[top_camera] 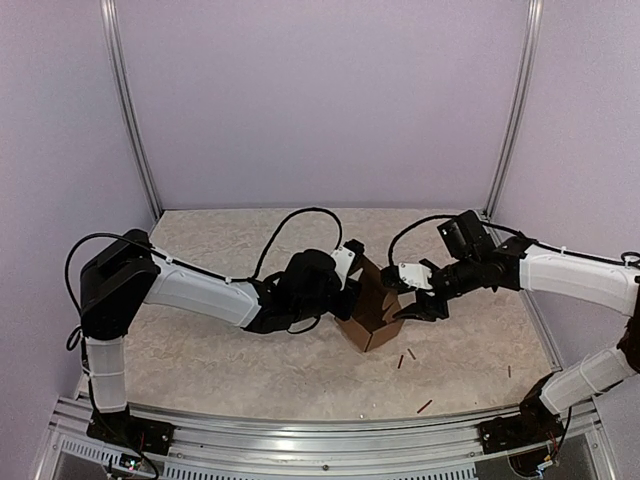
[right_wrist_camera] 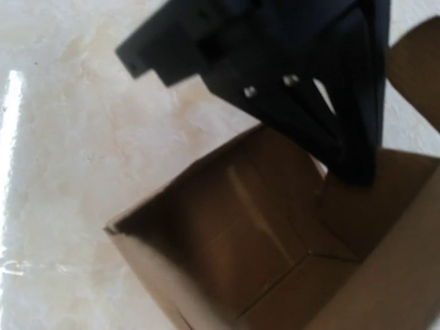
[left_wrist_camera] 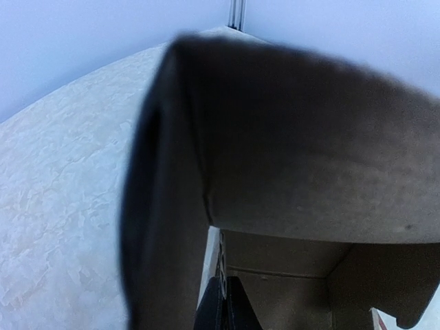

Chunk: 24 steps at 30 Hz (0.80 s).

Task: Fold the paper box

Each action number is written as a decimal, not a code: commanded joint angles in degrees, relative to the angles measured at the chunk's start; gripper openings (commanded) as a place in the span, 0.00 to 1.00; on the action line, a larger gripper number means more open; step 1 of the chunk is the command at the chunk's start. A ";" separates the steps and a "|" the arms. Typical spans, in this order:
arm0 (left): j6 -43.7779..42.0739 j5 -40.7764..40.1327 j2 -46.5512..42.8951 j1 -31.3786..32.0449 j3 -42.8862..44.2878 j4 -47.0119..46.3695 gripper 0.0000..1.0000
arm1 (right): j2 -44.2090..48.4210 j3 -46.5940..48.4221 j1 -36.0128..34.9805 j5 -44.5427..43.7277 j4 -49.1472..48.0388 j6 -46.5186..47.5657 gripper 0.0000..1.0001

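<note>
The paper box (top_camera: 368, 325) is brown cardboard, standing open-topped at the middle of the table between both arms. My left gripper (top_camera: 352, 290) is shut on the box's left wall. In the left wrist view its gripper (left_wrist_camera: 225, 306) pinches the wall's edge, and cardboard (left_wrist_camera: 309, 172) fills most of the view. The right wrist view looks down into the box's hollow inside (right_wrist_camera: 261, 261), where the left arm's dark fingers (right_wrist_camera: 344, 151) reach over the far wall. My right gripper (top_camera: 402, 303) stands open at the box's right flap. Its own fingers do not show in its wrist view.
Several small dark sticks lie on the pale table, two (top_camera: 400, 360) just right of the box and one (top_camera: 424, 406) near the front edge. The metal rail (top_camera: 320, 440) runs along the front. Frame posts (top_camera: 130, 110) and plain walls close the sides and back.
</note>
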<state>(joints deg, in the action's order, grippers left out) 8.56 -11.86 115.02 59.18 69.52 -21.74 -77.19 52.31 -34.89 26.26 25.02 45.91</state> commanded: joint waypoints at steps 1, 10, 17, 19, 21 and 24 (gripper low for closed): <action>0.36 -2.16 -0.76 0.93 -2.80 0.58 0.03 | 0.53 -0.99 -2.42 -2.93 -1.09 -0.62 0.53; -1.55 -2.61 -5.44 1.33 -14.25 -9.69 0.08 | -0.15 -2.30 -7.44 -4.47 -0.77 0.24 0.53; -2.13 -1.93 -9.75 2.31 -16.01 -0.11 0.23 | -2.89 -2.07 -10.83 -7.76 -2.95 0.50 0.53; -1.11 -3.34 -12.22 2.99 -18.52 1.61 0.28 | -3.54 -2.31 -12.24 -9.17 -3.30 1.02 0.52; 0.29 -4.73 -16.50 3.63 -21.93 3.12 0.34 | -3.94 -2.73 -13.08 -10.50 -3.74 1.42 0.52; 4.25 -7.42 -21.63 3.80 -26.26 7.82 0.40 | -4.59 -3.41 -13.92 -11.08 -4.42 2.09 0.53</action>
<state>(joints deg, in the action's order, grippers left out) 8.56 -15.51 99.04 62.41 47.55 -21.12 -80.40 50.52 -47.46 17.52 21.74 46.89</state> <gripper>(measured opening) 0.376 0.526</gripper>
